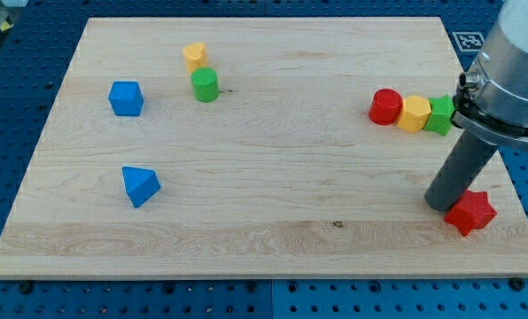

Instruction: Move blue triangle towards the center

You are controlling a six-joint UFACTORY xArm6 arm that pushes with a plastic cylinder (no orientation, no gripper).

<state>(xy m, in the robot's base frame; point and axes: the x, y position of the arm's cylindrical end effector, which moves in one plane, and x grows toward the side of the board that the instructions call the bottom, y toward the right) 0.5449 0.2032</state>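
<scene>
The blue triangle point(140, 186) lies on the wooden board point(273, 159) at the lower left. My tip point(442, 206) is at the lower right, touching or just beside the left edge of a red star block point(470, 213), far to the right of the blue triangle.
A blue cube point(126, 98) sits at the upper left. A yellow block point(194, 57) and a green cylinder point(205, 85) stand close together at the top. A red cylinder point(385, 106), a yellow block point(415, 114) and a green block point(439, 115) form a row at the right.
</scene>
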